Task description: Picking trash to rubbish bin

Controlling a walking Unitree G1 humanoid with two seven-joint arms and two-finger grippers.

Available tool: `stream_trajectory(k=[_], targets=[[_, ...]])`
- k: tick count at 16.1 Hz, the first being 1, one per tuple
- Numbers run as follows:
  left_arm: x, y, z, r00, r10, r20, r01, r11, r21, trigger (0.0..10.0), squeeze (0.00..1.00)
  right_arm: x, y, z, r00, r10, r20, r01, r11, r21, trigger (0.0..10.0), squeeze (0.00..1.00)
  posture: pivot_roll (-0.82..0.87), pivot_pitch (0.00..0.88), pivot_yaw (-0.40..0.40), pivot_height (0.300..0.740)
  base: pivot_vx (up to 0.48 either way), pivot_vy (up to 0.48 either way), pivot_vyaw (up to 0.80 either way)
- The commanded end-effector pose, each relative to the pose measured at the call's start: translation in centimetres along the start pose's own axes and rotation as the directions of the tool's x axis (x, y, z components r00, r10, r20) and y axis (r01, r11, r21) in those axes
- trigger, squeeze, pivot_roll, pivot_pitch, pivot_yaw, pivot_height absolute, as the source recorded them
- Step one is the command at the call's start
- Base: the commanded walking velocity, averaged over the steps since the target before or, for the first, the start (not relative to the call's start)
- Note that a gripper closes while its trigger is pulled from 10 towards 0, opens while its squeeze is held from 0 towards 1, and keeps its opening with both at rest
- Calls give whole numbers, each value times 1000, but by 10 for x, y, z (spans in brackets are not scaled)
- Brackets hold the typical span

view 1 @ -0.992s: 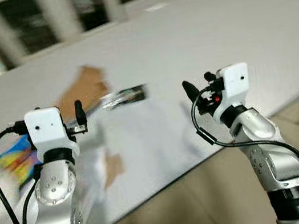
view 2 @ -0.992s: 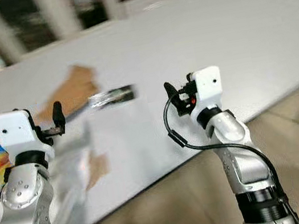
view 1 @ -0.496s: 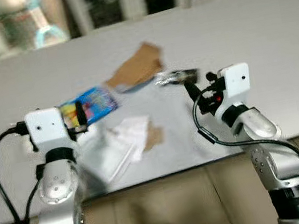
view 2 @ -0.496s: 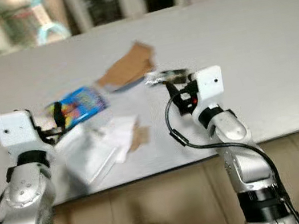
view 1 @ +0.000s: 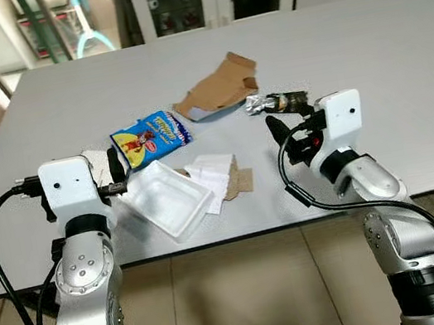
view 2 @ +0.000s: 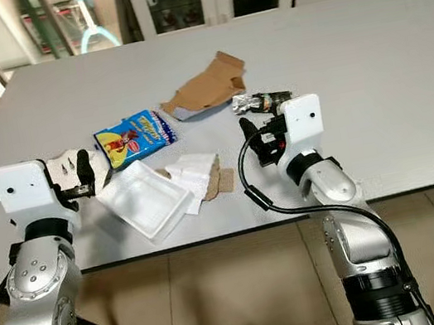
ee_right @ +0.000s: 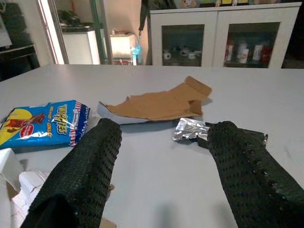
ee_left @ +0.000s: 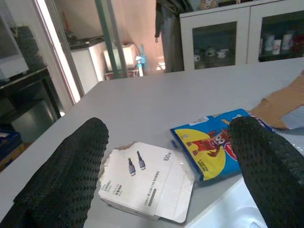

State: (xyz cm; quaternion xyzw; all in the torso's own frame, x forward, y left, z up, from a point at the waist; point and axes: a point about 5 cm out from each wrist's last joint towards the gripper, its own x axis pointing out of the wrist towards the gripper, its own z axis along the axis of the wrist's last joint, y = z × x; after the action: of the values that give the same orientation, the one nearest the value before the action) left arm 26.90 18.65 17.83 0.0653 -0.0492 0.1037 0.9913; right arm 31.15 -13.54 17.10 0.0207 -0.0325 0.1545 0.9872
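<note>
My left gripper (ee_left: 166,175) hangs spread wide above the torn white card (ee_left: 145,183), gripping nothing. My right gripper (ee_right: 161,166) is parted too, empty, the foil wrapper (ee_right: 192,129) at one o'clock ahead. Between them on the grey table (view 1: 363,36) lie the blue snack bag (view 1: 149,137) and white foam tray (view 1: 167,202).

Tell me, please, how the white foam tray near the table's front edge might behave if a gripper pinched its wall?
The white foam tray looks thin-walled, so probably very light and apt to slide. Its rim may dent or crack. It lies open side up and looks unlikely to tip.
</note>
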Motion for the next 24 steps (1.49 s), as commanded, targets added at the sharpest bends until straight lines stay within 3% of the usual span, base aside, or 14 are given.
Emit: stream_trajectory(k=[1, 15, 21, 24], targets=[[2, 1, 0, 1000, 21, -13, -21, 1000, 8, 10000, 0, 1, 1, 2, 1000, 5, -1, -5, 1000, 10, 10000, 0, -86, 101, 26, 740, 0, 0, 0], [2, 0, -3, 999, 16, -33, -16, 1000, -7, 10000, 0, 0, 2, 1, 1000, 5, -5, -5, 1000, 23, 10000, 0, -89, 107, 27, 740, -319, 0, 0], [4, 3, -4, 999, 24, -43, -25, 999, -21, 10000, 0, 0, 4, 0, 1000, 9, -6, -9, 1000, 22, 10000, 0, -90, 112, 29, 740, 0, 0, 0], [14, 5, -1, 999, 32, -30, -33, 999, -42, 10000, 0, 6, 9, 4, 999, 37, 14, -37, 999, 3, 10000, 0, -89, 113, 31, 740, 0, 0, 471]])
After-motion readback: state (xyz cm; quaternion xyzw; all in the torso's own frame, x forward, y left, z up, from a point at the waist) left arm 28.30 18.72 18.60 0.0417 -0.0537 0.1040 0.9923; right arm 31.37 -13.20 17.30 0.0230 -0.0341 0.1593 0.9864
